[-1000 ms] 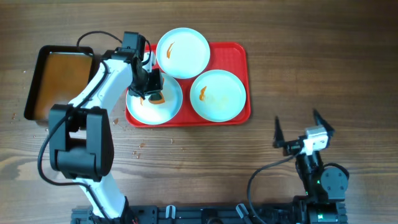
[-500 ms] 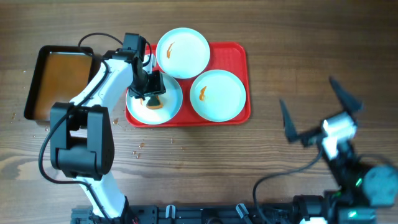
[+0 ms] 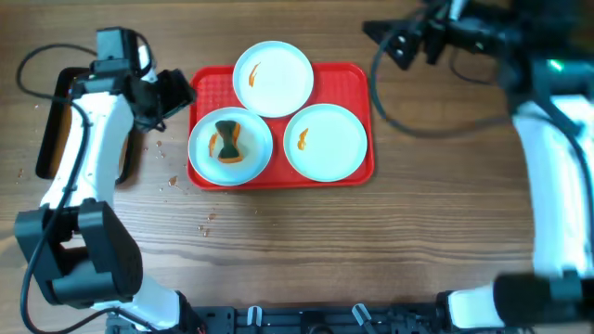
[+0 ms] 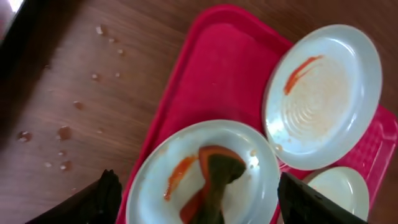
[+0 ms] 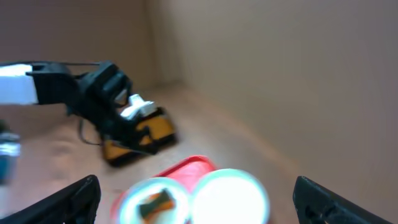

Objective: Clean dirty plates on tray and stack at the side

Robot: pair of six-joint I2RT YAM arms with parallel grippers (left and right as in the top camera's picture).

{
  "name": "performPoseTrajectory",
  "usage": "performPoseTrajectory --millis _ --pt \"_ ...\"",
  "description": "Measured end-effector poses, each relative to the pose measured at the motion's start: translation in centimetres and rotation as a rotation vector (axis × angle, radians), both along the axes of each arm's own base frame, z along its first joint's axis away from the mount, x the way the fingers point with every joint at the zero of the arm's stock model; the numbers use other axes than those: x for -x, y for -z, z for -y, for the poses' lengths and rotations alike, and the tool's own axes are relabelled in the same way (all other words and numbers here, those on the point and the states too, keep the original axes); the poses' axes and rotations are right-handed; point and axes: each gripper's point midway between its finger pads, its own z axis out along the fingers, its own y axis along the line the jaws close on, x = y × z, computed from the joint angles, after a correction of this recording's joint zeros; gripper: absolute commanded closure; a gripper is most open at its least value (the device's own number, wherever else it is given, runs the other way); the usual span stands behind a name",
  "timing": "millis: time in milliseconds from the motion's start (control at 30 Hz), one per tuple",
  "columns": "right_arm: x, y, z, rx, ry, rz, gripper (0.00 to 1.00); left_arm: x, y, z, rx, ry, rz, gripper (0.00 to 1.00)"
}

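Observation:
The red tray point(image 3: 353, 88) holds three pale plates. The left plate point(image 3: 206, 148) point(image 4: 249, 199) carries a dark green and orange sponge point(image 3: 227, 141) point(image 4: 217, 177) and an orange smear. The far plate point(image 3: 273, 78) point(image 4: 323, 93) and the right plate point(image 3: 325, 141) each show an orange smear. My left gripper point(image 3: 167, 97) point(image 4: 199, 211) hangs open just left of the tray with nothing between its fingers. My right gripper point(image 3: 390, 42) point(image 5: 199, 205) stands open high beyond the tray's far right corner. Its blurred view looks across the table, with the tray point(image 5: 186, 167) and two plates at the bottom edge.
A black pan point(image 3: 51, 121) of brownish water sits at the far left, partly under my left arm. Small drops of liquid lie on the wooden table left of the tray and in front of it.
My left gripper opened, left the sponge on the left plate and drew back to the left off the tray. My right arm swung from the near right up to the far side.

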Motion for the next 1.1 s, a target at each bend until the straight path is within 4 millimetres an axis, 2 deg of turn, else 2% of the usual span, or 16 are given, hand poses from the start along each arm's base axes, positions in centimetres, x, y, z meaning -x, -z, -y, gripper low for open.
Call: performPoseTrajectory --millis 67,133,233,267,333,467,500,567,600,667,767,867,933,967,1100 --pt "-1.5 2.7 -1.1 -0.023 -0.006 -0.119 0.00 0.2 0.1 -0.5 0.004 -0.021 -0.010 0.11" --pt "-3.3 7.9 -3.6 -0.004 0.024 -0.310 0.00 0.4 0.2 -0.5 0.008 -0.030 -0.020 0.09" --pt "-2.9 14.3 -6.7 0.149 0.112 -0.524 0.00 0.5 0.2 -0.5 0.010 -0.033 -0.024 0.07" --pt "-2.5 15.5 -7.2 0.202 0.137 -0.572 0.00 0.5 0.2 -0.5 0.010 -0.035 -0.025 0.06" --pt "-1.6 17.3 -8.0 0.335 0.177 -0.673 0.00 0.5 0.2 -0.5 0.012 -0.036 -0.025 0.05" --pt "-2.6 19.0 -9.8 0.402 0.191 -0.668 0.01 0.5 0.2 -0.5 0.012 -0.039 -0.025 0.06" --pt "-2.5 19.7 -10.5 0.412 0.184 -0.675 0.18 0.5 0.2 -0.5 0.013 -0.039 -0.027 0.05" --pt "-2.7 20.8 -12.4 0.418 0.165 -0.660 0.39 0.9 0.4 -0.5 0.014 -0.039 -0.044 0.05" --pt "-2.9 21.4 -13.2 0.425 0.168 -0.653 0.44 1.1 0.5 -0.4 0.015 -0.039 -0.053 0.05" --pt "-3.0 23.1 -14.8 0.449 0.185 -0.654 0.45 1.3 0.5 -0.4 0.016 -0.039 -0.062 0.05" --pt "-2.9 26.0 -15.6 0.508 0.217 -0.679 0.45 1.3 0.5 -0.4 0.016 -0.039 -0.063 0.05" --pt "-2.3 29.5 -15.9 0.580 0.230 -0.725 0.47 1.3 0.5 -0.4 0.016 -0.039 -0.063 0.07" --pt "-1.5 31.5 -15.9 0.627 0.226 -0.763 0.56 1.3 0.5 -0.4 0.016 -0.040 -0.063 0.07" --pt "-1.0 32.5 -15.9 0.651 0.224 -0.788 0.57 1.3 0.5 -0.4 0.016 -0.040 -0.063 0.07" --pt "0.5 35.9 -15.6 0.733 0.185 -0.843 0.55 1.3 0.5 -0.4 0.016 -0.039 -0.062 0.07"
